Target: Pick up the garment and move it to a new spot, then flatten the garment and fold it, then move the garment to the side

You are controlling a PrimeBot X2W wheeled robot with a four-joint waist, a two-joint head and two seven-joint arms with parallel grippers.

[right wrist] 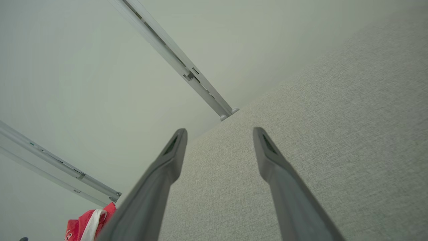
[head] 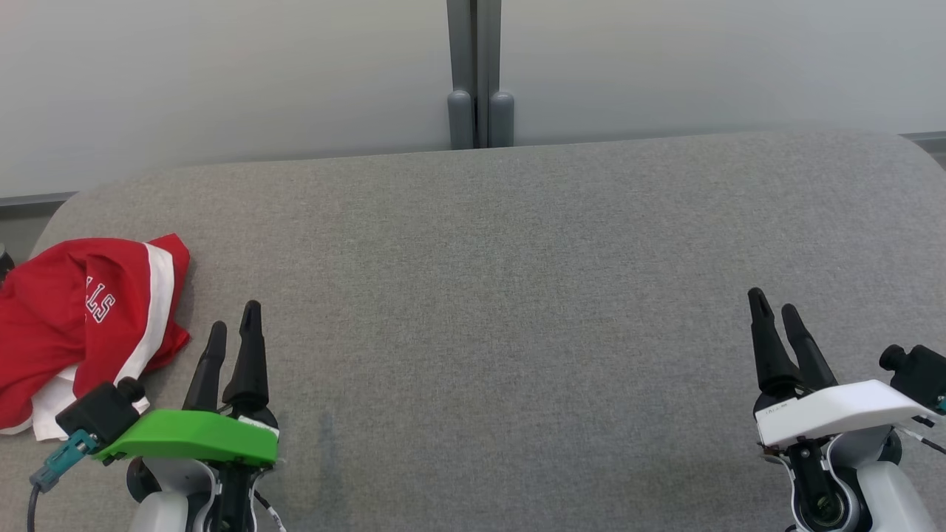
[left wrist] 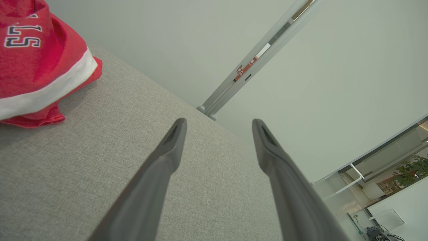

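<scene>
1. Left hand (head: 234,315), under a green cover at the lower left of the head view, and right hand (head: 771,300), under a white cover at the lower right, hover over the grey desk (head: 480,295). The crumpled red-and-white garment (head: 74,310) lies at the frame's left edge, just beside the left hand.
2. Left wrist view: the left hand (left wrist: 219,121) stands with its fingers spread, gripping nothing. The garment (left wrist: 36,67) is heaped on the desk (left wrist: 100,150) at the upper left.
3. Right wrist view: the right hand (right wrist: 219,130) is spread wide over the desk (right wrist: 334,134), gripping nothing. A corner of the garment (right wrist: 88,224) shows at the lower left, well apart.
</scene>
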